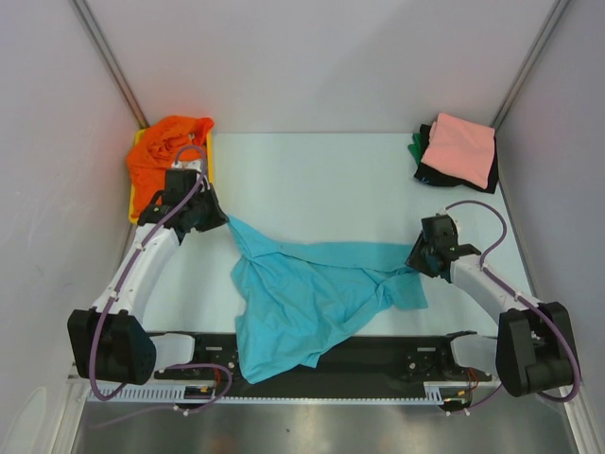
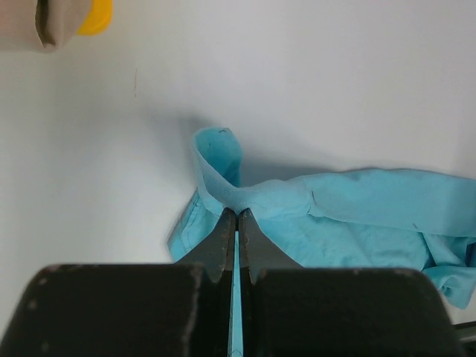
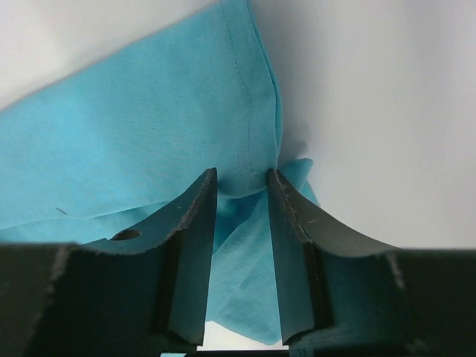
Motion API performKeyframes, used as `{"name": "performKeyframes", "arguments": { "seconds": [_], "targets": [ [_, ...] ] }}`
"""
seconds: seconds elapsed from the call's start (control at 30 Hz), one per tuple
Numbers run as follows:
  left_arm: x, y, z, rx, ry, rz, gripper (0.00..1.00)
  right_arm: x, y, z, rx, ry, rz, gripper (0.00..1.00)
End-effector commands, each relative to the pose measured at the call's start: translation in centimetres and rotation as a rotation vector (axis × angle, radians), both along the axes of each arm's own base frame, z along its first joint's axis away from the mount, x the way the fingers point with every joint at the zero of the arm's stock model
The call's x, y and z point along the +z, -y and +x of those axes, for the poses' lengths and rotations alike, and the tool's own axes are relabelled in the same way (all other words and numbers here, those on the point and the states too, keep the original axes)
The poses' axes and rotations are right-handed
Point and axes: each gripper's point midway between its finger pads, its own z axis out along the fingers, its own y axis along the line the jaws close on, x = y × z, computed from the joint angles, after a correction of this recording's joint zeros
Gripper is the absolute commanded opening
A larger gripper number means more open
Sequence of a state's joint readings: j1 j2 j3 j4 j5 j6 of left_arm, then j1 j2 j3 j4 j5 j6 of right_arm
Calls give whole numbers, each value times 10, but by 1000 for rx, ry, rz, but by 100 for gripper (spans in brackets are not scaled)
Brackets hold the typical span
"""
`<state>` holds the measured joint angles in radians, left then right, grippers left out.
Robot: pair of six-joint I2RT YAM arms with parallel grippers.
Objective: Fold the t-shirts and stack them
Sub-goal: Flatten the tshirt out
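Note:
A turquoise t-shirt (image 1: pixel 302 298) lies crumpled across the middle of the table, its lower hem over the near edge. My left gripper (image 1: pixel 219 219) is shut on its far-left corner, with cloth pinched thin between the fingertips in the left wrist view (image 2: pixel 236 212). My right gripper (image 1: pixel 416 257) is at the shirt's right edge, its jaws closing on a bunched fold (image 3: pixel 242 175). The shirt's top edge runs between the two grippers. An orange t-shirt (image 1: pixel 165 151) is heaped at the back left. A salmon pink t-shirt (image 1: pixel 460 149) lies folded on black and green ones (image 1: pixel 421 156) at the back right.
The orange shirt lies in a yellow tray (image 1: pixel 133 203) by the left wall, just behind my left gripper. A beige cloth (image 2: pixel 30 22) and the tray's rim (image 2: pixel 97 15) show at the left wrist view's top left. Grey walls enclose the table on three sides.

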<state>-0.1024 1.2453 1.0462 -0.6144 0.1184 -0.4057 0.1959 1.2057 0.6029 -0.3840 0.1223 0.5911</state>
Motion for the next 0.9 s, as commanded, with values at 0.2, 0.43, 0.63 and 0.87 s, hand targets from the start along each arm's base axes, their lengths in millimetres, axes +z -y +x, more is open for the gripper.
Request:
{"name": "performKeyframes", "arguments": {
  "seconds": [0.2, 0.43, 0.63, 0.87],
  "targets": [
    [8, -5, 4, -3, 44, 19, 0, 15, 2, 14, -4, 57, -10, 32],
    [8, -5, 4, -3, 44, 19, 0, 20, 2, 17, 0, 65, -10, 30],
    [7, -5, 3, -2, 42, 18, 0, 22, 2, 18, 2, 70, -11, 21],
    [7, -5, 4, -3, 42, 17, 0, 24, 2, 19, 4, 73, -16, 16]
  ]
}}
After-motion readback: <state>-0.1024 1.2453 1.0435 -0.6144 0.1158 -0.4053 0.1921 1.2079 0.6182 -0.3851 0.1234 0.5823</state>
